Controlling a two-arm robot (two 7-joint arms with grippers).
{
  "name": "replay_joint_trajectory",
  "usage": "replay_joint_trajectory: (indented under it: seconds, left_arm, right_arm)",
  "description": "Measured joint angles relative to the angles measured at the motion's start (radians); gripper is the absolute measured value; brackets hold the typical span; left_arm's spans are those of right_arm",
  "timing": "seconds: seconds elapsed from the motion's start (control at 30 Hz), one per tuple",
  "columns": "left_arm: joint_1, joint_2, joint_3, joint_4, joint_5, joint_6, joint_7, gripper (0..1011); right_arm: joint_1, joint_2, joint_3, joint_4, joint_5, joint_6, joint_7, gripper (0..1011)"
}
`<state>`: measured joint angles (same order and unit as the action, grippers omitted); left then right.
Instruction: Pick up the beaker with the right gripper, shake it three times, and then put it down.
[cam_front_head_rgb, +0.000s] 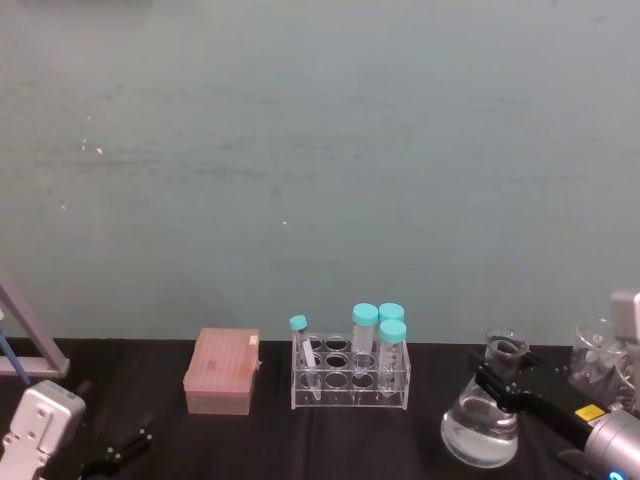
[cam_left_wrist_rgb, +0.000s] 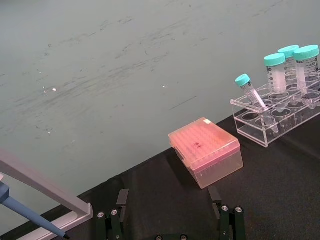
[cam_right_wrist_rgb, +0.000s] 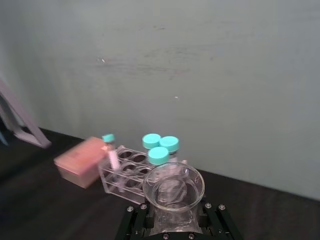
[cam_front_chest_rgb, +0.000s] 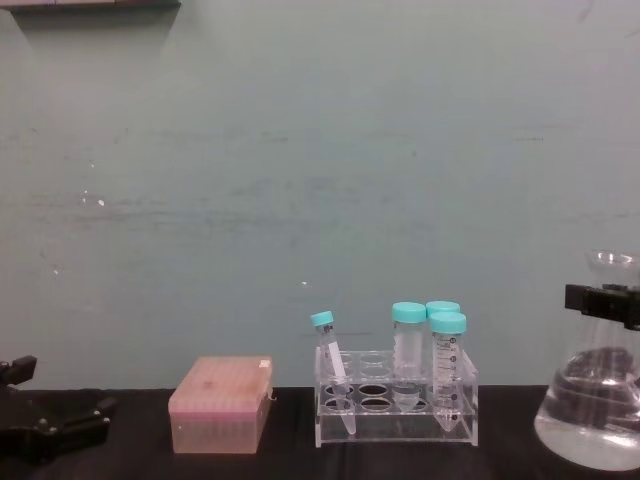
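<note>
The right gripper (cam_front_head_rgb: 503, 376) reaches in from the right, its dark fingers closed narrow on the neck of the beaker (cam_front_head_rgb: 480, 428), just under the flared rim; the beaker is upright near the right end of the black table (cam_front_head_rgb: 400, 440), right of the clear tube rack (cam_front_head_rgb: 350, 382) and apart from it, clear liquid in its wide base; whether its base touches the table I cannot tell; the left gripper (cam_left_wrist_rgb: 169, 200) sits low at the left, fingers spread wide and empty, near the pink box (cam_front_head_rgb: 222, 372).
</note>
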<state>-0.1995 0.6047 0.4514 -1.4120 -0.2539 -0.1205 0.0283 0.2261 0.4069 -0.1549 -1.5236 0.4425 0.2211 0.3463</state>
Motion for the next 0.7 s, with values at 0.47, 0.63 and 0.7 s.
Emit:
replay_joint_trajectory:
  seconds: [0.47,0.63,0.7]
  left_arm:
    - [0.000,0.000,0.000,0.000,0.000,0.000,0.000,1000]
    - [0.000,0.000,0.000,0.000,0.000,0.000,0.000,1000]
    - [0.000,0.000,0.000,0.000,0.000,0.000,0.000,1000]
  right_arm:
    - [-0.024,-0.191,0.221,-0.026,0.523,0.400,-0.034,453]
    - [-0.026,-0.239,0.270,-0.023,0.640,0.485,-0.081,452]
    - [-0.025,-0.246,0.278,-0.021,0.662,0.498,-0.095,453]
